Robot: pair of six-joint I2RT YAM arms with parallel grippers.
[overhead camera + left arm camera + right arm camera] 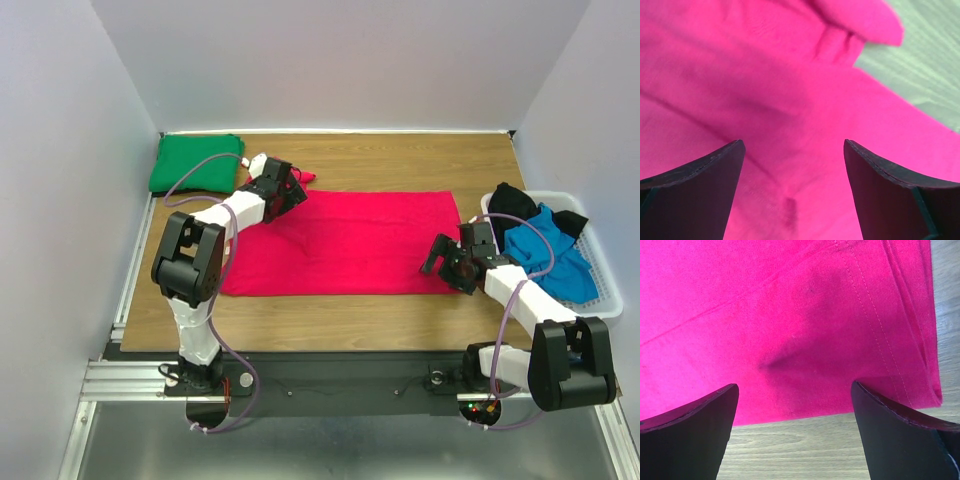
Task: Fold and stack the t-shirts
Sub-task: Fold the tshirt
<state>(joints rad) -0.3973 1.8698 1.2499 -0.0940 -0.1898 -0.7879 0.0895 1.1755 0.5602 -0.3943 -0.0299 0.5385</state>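
A crimson red t-shirt (350, 243) lies spread flat in the middle of the table, folded into a long rectangle. My left gripper (290, 190) is open just above its far left corner; the left wrist view shows red cloth (790, 100) between the jaws. My right gripper (445, 262) is open at the shirt's near right corner; the right wrist view shows the hemmed edge (880, 340) and bare wood. A folded emerald green t-shirt (195, 163) lies at the far left. Bright blue (548, 255) and black (512, 203) t-shirts lie crumpled in the basket.
A white slatted plastic basket (603, 285) stands at the right edge of the wooden table (400, 160). White walls enclose the table on the left, back and right. A metal rail runs along the near edge.
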